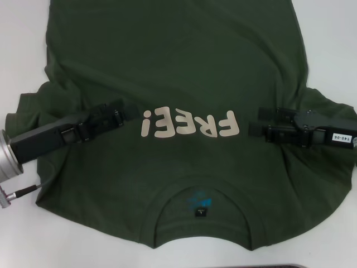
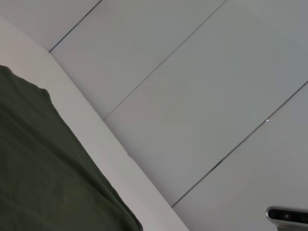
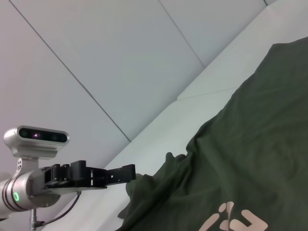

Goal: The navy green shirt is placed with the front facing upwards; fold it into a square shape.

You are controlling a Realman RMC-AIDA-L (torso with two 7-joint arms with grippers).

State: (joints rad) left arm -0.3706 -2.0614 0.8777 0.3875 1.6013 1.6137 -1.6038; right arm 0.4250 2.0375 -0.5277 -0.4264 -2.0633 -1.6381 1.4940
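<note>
The navy green shirt (image 1: 184, 72) lies spread flat on the white table (image 1: 22, 61), front up, with cream "FREE!" lettering (image 1: 192, 124) across the chest and the collar (image 1: 201, 215) nearest me. My left gripper (image 1: 129, 111) hovers open just left of the lettering, over the chest by the left sleeve. My right gripper (image 1: 255, 123) is open too, just right of the lettering. Neither holds cloth. The right wrist view shows the shirt (image 3: 250, 144) and my left gripper (image 3: 122, 173) at its edge. In the left wrist view only a corner of the shirt (image 2: 43, 183) appears.
The shirt covers most of the table; bare white surface shows at the left (image 1: 22, 234) and the upper right (image 1: 334, 44). Both sleeves are bunched under the arms. Pale wall panels (image 2: 192, 72) stand beyond the table edge (image 2: 96, 144).
</note>
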